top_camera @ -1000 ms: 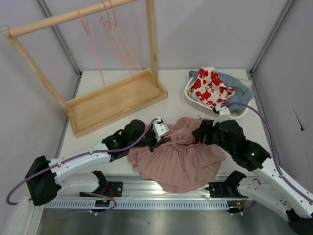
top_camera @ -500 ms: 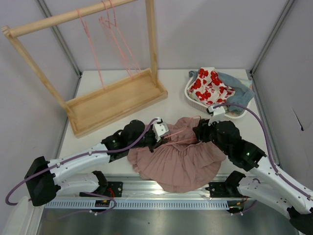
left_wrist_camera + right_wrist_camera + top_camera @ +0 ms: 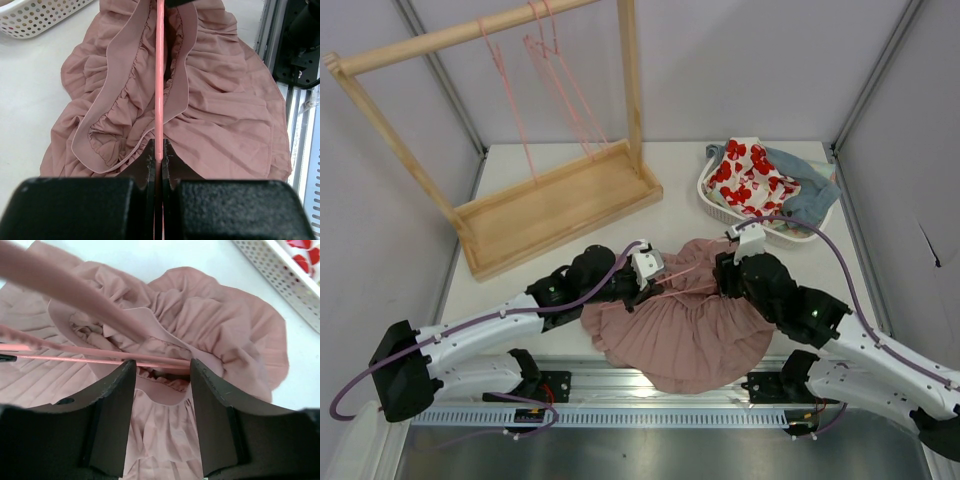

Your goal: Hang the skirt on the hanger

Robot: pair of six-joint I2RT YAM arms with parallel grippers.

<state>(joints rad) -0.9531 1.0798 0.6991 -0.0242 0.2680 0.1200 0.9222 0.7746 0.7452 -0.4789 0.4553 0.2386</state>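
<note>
The dusty-pink pleated skirt (image 3: 685, 325) lies crumpled on the table near the front edge. Its gathered waist (image 3: 125, 85) is open and faces up. My left gripper (image 3: 653, 277) is shut on a thin pink hanger (image 3: 159, 75) and holds it across the waist opening (image 3: 158, 145). My right gripper (image 3: 725, 277) is open just above the waistband at the hanger's other end. In the right wrist view the hanger's rods (image 3: 95, 356) cross in front of my open right gripper (image 3: 161, 367), and the waistband (image 3: 160, 390) lies between the fingers.
A wooden rack (image 3: 555, 205) stands at the back left with more pink hangers (image 3: 552, 70) on its bar. A white basket (image 3: 712, 200) at the back right holds a white cloth with red flowers (image 3: 750, 175) and a blue-grey garment (image 3: 815, 195). A metal rail (image 3: 620, 400) runs along the near edge.
My right gripper has dropped slightly, turned and partly closed, closing in on the skirt's waist and the hanger's end. The left gripper and hanger have stayed put.
</note>
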